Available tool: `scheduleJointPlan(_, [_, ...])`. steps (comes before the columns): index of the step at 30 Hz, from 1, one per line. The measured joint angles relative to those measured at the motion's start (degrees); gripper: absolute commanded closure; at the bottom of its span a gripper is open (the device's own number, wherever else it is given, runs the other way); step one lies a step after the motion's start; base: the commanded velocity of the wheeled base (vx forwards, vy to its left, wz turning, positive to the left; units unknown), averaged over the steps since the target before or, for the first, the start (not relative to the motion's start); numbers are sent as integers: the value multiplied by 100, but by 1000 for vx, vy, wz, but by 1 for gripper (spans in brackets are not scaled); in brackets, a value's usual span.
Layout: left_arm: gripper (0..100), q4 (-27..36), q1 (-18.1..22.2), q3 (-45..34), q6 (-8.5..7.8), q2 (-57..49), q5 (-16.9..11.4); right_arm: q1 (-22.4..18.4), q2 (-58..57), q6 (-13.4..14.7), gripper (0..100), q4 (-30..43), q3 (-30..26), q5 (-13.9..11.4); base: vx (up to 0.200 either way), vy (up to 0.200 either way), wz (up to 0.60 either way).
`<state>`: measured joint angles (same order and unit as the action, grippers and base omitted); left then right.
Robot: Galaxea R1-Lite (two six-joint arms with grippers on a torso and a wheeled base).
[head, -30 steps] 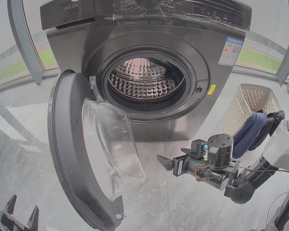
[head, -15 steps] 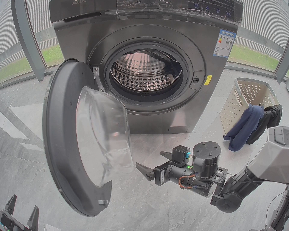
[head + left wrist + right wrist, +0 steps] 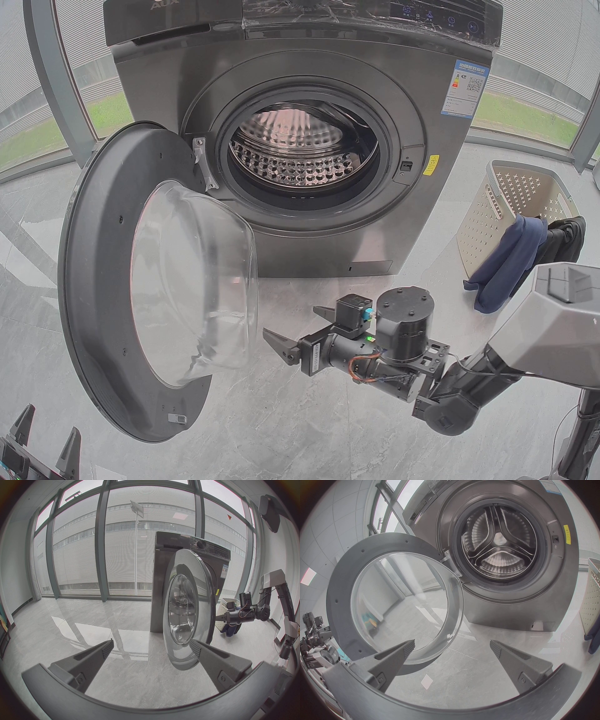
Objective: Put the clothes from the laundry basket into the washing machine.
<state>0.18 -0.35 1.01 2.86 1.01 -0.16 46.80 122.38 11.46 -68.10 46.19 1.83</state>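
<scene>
Garment of blue cloth draped over perforated beige plastic laundry basket, near 3 o'clock behind right gripper, whose empty jaws gape toward 9 o'clock.

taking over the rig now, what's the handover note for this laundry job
Left end effector: open, empty, low at the robot's left.
Right end effector: open, empty, over the floor by the open door.
Washing machine: door swung open, drum holds no clothes.
Basket: on the floor right of the machine, blue garment and black garment draped over its rim.
Done: door open. Left: get the clothes into the drum.
</scene>
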Motion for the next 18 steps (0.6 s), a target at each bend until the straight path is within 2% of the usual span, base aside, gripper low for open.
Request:
scheduleJointPlan(2, [0, 0, 0, 0, 0, 2, 0, 41, 193, -9, 0, 90, 282, 2, 0, 0, 0])
scheduleJointPlan(11, [0, -2, -2, 0, 0, 0, -2, 344, 529, -11, 0, 238, 922, 0, 0, 0, 0])
scheduleJointPlan(18, [0, 0, -2, 0, 0, 2, -2, 347, 579, -5, 0, 657, 1329, -2, 0, 0, 0])
